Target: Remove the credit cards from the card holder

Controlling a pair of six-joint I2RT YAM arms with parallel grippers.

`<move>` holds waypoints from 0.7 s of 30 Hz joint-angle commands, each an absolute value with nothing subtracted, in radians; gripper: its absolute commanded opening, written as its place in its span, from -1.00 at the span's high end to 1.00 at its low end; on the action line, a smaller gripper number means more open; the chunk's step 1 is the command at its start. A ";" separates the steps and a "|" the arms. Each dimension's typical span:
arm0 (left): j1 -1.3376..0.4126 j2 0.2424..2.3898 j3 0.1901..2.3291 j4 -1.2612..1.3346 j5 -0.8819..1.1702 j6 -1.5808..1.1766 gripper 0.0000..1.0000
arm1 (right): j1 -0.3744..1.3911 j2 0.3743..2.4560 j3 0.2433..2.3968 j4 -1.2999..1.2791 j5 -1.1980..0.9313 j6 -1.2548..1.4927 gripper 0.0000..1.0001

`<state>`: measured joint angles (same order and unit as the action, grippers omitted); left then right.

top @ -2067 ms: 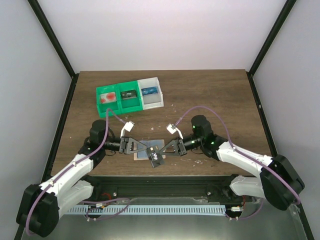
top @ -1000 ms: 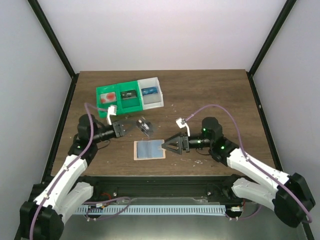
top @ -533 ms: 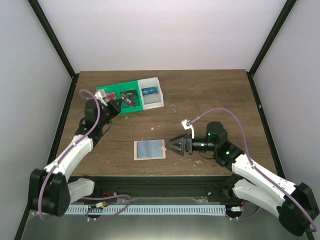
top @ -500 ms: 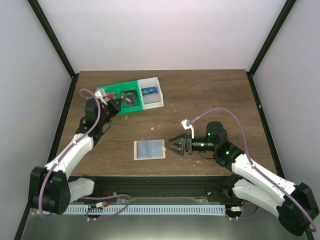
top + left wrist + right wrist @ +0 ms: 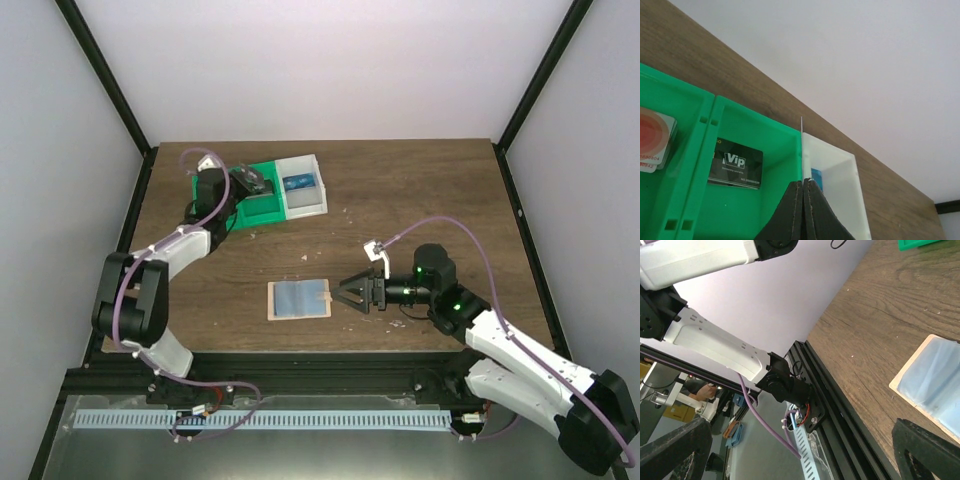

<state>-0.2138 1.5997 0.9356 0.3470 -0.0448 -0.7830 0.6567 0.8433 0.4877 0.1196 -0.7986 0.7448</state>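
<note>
The tan card holder (image 5: pixel 299 299) lies flat near the table's front edge, its grey-blue pockets up; it also shows in the right wrist view as the card holder (image 5: pixel 935 382). My left gripper (image 5: pixel 246 181) hovers over the trays, shut on a thin card (image 5: pixel 801 145) seen edge-on above the wall between the green and white trays. In the trays lie a dark card (image 5: pixel 735 162), a red and white card (image 5: pixel 652 137) and a blue card (image 5: pixel 816 176). My right gripper (image 5: pixel 345 292) stands open just right of the holder, holding nothing.
The green tray (image 5: pixel 710 115) and white tray (image 5: pixel 302 198) stand side by side at the back left of the wooden table. Black frame rails (image 5: pixel 840 390) run along the table's near edge. Small white specks lie on the wood near the right arm.
My left arm has swung from the table's middle up and back to above the trays, carrying the card. The right gripper has drawn back a little to the right of the holder, now open.
</note>
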 commanded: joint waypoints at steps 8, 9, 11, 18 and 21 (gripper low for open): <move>-0.220 1.767 0.999 0.403 -0.108 -0.811 1.00 | 0.652 0.825 0.551 0.047 -0.779 0.690 -1.00; -0.220 1.772 1.006 0.395 -0.117 -0.808 1.00 | 0.652 0.825 0.551 0.048 -0.777 0.690 -1.00; -0.222 1.773 1.016 0.405 -0.128 -0.790 1.00 | 0.652 0.825 0.553 0.039 -0.768 0.689 -0.99; -0.226 1.810 1.072 0.351 -0.203 -0.742 1.00 | 0.652 0.814 0.551 0.012 -0.747 0.687 -1.00; -0.225 1.826 1.066 0.371 -0.194 -0.762 1.00 | 0.652 0.810 0.562 0.006 -0.735 0.682 -1.00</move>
<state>-0.2234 1.7863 1.0561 0.3653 -0.1623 -0.7696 0.6567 0.8288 0.5098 0.0269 -0.7574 0.6956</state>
